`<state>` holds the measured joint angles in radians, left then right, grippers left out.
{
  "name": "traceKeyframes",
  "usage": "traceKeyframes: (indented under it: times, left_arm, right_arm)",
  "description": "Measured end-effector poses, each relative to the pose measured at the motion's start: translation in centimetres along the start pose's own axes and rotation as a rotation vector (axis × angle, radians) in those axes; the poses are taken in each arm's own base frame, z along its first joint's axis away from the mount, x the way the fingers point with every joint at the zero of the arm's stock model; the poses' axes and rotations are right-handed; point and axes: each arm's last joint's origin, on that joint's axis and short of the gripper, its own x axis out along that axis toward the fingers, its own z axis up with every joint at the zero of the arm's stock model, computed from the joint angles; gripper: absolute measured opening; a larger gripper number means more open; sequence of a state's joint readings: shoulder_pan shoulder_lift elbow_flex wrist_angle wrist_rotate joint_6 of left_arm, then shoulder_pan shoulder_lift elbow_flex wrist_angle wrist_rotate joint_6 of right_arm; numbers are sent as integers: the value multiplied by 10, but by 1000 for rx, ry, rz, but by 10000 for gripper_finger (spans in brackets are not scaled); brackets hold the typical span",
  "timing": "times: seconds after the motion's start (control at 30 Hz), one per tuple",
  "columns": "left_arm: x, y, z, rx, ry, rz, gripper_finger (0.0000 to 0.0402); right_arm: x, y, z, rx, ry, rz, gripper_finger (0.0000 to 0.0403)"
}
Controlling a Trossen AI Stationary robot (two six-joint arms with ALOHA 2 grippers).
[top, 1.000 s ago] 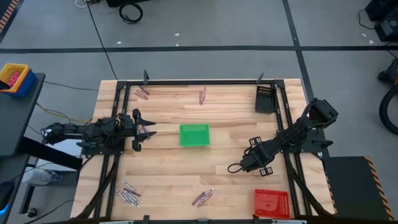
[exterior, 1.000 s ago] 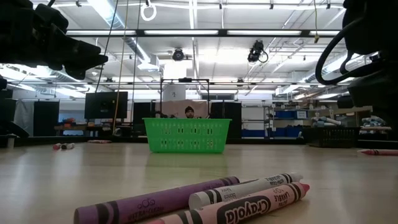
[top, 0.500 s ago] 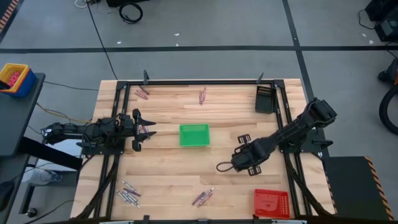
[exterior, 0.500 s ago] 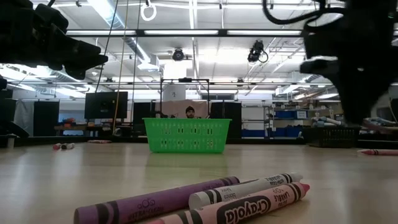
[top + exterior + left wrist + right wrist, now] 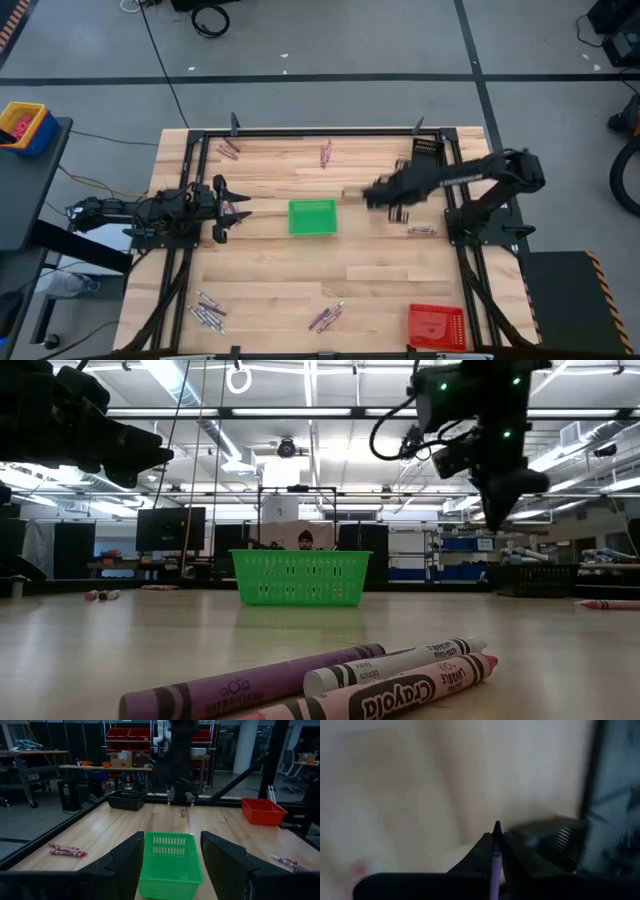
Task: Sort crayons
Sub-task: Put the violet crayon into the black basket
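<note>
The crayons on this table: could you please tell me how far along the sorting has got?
Nothing visibly sorted yet: the green tray shows no crayon inside, nor does the red tray. In hand: the right hand, above the table between the green and black trays, is shut on a purple crayon. The left hand waits open. Left: the crayon clusters.

Wooden table (image 5: 270, 270), crayons (image 5: 208, 311) (scattered), green tray (image 5: 312, 217)

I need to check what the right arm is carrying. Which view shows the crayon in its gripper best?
The right wrist view: a purple crayon stands pinched between the right gripper's shut fingers. High and low views show that gripper but not the crayon; the left wrist view doesn't show it either.
</note>
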<state>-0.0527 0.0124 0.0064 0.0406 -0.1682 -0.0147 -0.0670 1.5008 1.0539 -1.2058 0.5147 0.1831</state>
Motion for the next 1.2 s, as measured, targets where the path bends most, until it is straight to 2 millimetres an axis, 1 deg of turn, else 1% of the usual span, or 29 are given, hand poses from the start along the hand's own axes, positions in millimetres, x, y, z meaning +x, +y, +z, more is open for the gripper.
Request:
traceKeyframes:
  times: [0.17,0.23,0.33,0.43,0.5,0.6,0.73,0.87,1.03,1.2]
  left_arm:
    - [0,0,0,0,0,1,208]
    - [0,0,0,0,0,0,208]
    - [0,0,0,0,0,1,208]
    - [0,0,0,0,0,0,208]
    - [0,0,0,0,0,0,208]
    - [0,0,0,0,0,1,208]
    - [0,0,0,0,0,1,208]
    - [0,0,0,0,0,0,208]
    - [0,0,0,0,0,0,208]
    - [0,0,0,0,0,0,208]
  right_arm:
    - [13,-66,-15,317,18,-86,38]
    - [18,-89,-22,466,-3,-115,38]
    - [25,-115,-31,694,-79,-143,38]
    - [37,-131,-38,857,-158,-157,38]
    - [47,-136,-41,924,-185,-153,38]
    - [67,-138,-45,1016,-185,-115,37]
    - [91,-136,-53,1095,-120,-74,37]
    - [109,-134,-62,1217,-47,-59,38]
    - [113,-131,-63,1265,-58,-15,53]
    - [115,-132,-65,1306,-48,55,94]
